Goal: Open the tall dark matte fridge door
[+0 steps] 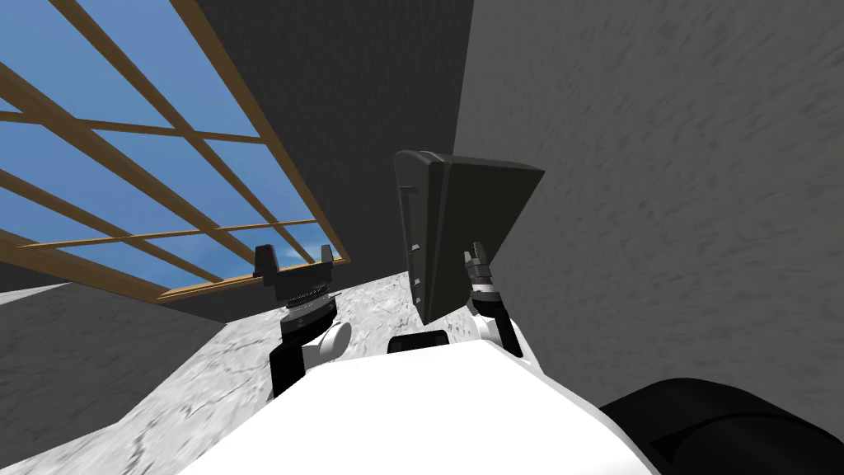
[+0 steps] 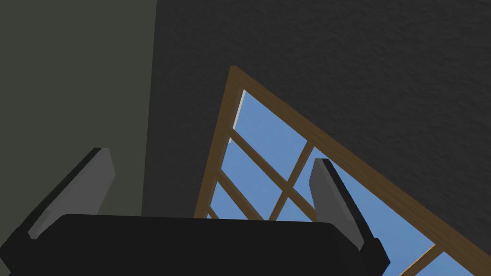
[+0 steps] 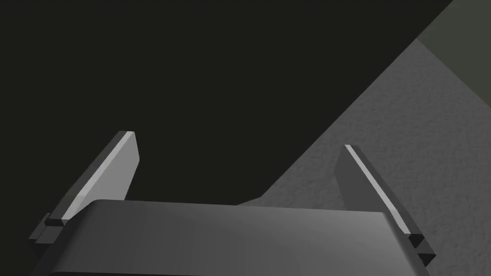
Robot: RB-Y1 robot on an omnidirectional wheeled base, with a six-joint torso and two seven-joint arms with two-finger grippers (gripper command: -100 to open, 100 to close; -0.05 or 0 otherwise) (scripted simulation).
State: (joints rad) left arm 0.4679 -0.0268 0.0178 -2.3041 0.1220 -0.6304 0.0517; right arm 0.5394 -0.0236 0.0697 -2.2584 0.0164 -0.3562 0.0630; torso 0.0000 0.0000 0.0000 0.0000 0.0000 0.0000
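The fridge (image 1: 466, 218) stands just ahead, a tall dark box against the grey wall (image 1: 659, 206). Its door face is turned toward my left, with what looks like a slim handle (image 1: 408, 191) near the top edge. The door looks shut.

The right hand (image 1: 476, 257) hangs close beside the broad side panel (image 3: 168, 72), not at the door. Its fingers are spread, with nothing between them. The left hand (image 1: 294, 250) sits well apart to the left, fingers (image 2: 98, 177) likewise spread and empty.

The risk, as I judge it, is that the right hand is on the wrong face — closing here would pinch air, and pushing forward would scrape the panel. Reaching round the corner for the handle could also knock the door's edge and miss the grip.
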